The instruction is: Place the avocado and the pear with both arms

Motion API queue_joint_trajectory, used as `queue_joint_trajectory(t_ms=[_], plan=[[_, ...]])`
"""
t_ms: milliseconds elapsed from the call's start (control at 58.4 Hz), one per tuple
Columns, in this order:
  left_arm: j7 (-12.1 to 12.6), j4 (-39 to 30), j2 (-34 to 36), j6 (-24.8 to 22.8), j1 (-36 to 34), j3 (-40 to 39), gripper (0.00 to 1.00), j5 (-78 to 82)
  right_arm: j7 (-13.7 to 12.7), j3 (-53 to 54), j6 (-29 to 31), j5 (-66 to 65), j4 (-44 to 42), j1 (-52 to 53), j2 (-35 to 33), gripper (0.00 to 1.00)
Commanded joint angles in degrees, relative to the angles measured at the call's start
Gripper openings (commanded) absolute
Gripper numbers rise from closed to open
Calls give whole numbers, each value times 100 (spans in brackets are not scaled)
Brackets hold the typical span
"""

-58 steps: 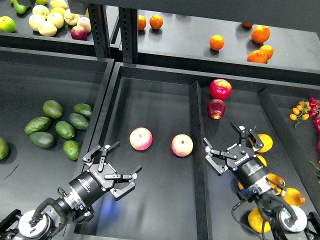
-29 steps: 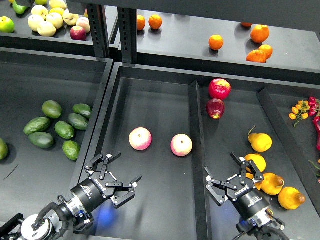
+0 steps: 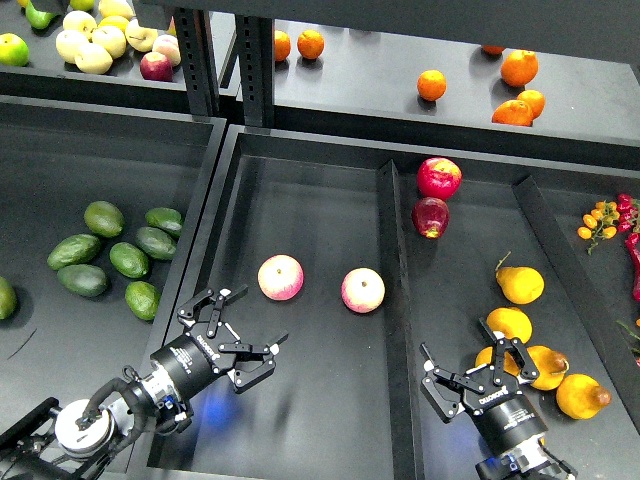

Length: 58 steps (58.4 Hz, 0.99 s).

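Note:
Several dark green avocados (image 3: pixel 129 259) lie in the left bin; I cannot tell which one the task means. Several yellow pears lie in the right bin; one with a brownish patch (image 3: pixel 546 366) sits just right of my right gripper. My left gripper (image 3: pixel 238 330) is open and empty. It hovers over the near left of the middle tray, right of the avocados. My right gripper (image 3: pixel 476 372) is open and empty, low in the right bin, with a finger close to the pears.
Two pink-yellow apples (image 3: pixel 281 277) (image 3: pixel 363 290) lie in the middle tray. Two red apples (image 3: pixel 439 177) lie in the right bin's far end. Raised divider walls (image 3: pixel 396 300) separate the bins. Oranges (image 3: pixel 432 84) and pale apples (image 3: pixel 95 45) sit on the upper shelf. Small red and orange produce (image 3: pixel 603 220) lies at the far right.
My right gripper has drawn back toward the near edge, uncovering the pears. My left gripper dipped back, then returned slightly forward. Both stay open and empty.

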Motion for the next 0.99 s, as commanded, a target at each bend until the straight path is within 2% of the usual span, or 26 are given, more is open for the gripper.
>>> queue_joint_trajectory(t_ms=[0,257,377,462,565,651,976], plan=[[0,-262,0,0,-216,-1,99,-4,2,47,0,15,264,140,0,100],[-49,-438,0,0,-419,-36,99,-65,-7,65,0,700,555,325,0,100],[-409,-421,0,0,-349,-62,99,-399,-7,100,0,911,555,299,0,100],[-796,-412,0,0,-217,-62,99,-540,-7,91,0,1017,529,263,0,100],[-1033,-429,0,0,-41,-71,99,-549,-33,38,-92,1017,502,193,0,100],[-1051,-482,0,0,91,-71,99,-549,-51,29,-269,1034,546,158,0,100],[-1060,-869,0,0,443,-150,99,-549,-7,29,-330,1043,774,-176,0,100]])
